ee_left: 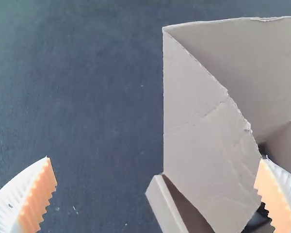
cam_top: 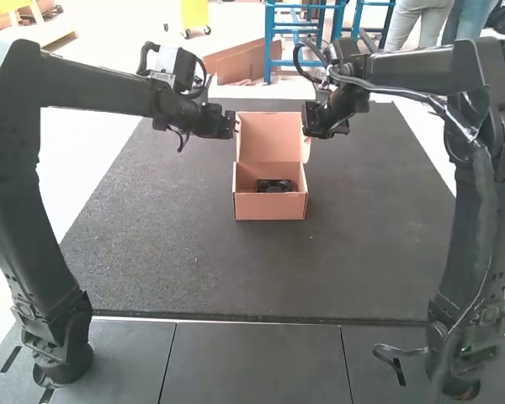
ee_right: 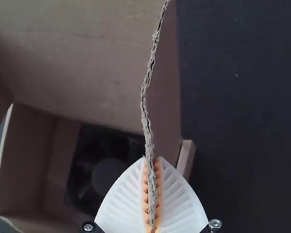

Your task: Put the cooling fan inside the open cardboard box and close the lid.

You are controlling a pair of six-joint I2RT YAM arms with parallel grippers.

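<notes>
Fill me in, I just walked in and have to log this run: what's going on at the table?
The cooling fan already lies inside the open cardboard box on the dark mat. The right arm's tool is shut on one side edge of the upright lid. The left arm's tool is open at the lid's other side, clamping nothing. The lid is not yet closed.

Black cooling fan (cam_top: pixel 270 185) flat inside open tan cardboard box (cam_top: pixel 269 204); lid (cam_top: pixel 269 139) upright.
</notes>
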